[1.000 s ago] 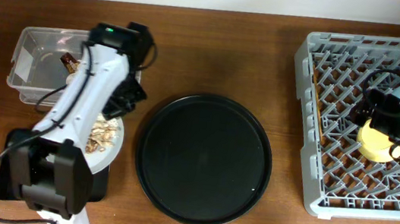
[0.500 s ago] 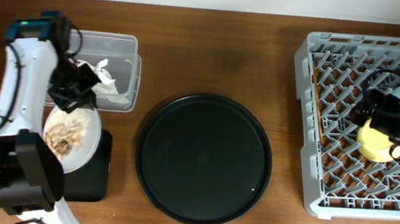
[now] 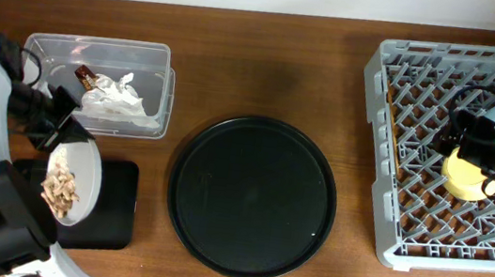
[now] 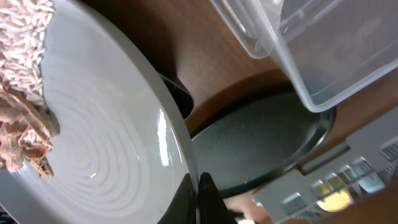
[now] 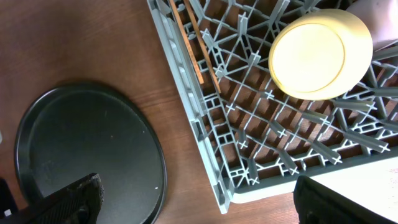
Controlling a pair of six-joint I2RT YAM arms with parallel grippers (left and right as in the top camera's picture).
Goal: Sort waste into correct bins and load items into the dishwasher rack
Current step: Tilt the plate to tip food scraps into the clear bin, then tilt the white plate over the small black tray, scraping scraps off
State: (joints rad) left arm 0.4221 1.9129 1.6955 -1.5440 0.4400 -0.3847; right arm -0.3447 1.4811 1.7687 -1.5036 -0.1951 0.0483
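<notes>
The left gripper is clamped on the rim of the tilted plate, food scraps just beyond its grip, the black tray beneath, the clear tub beside it, while far off the right gripper hangs wide open above the dishwasher rack, yellow bowl just ahead.

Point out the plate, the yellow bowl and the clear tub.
plate (image 3: 85, 168), overhead view, bare surface near its upper right rim
yellow bowl (image 5: 320, 53), right wrist view, middle of its round face
clear tub (image 3: 53, 63), overhead view, bare left part of its floor
</notes>
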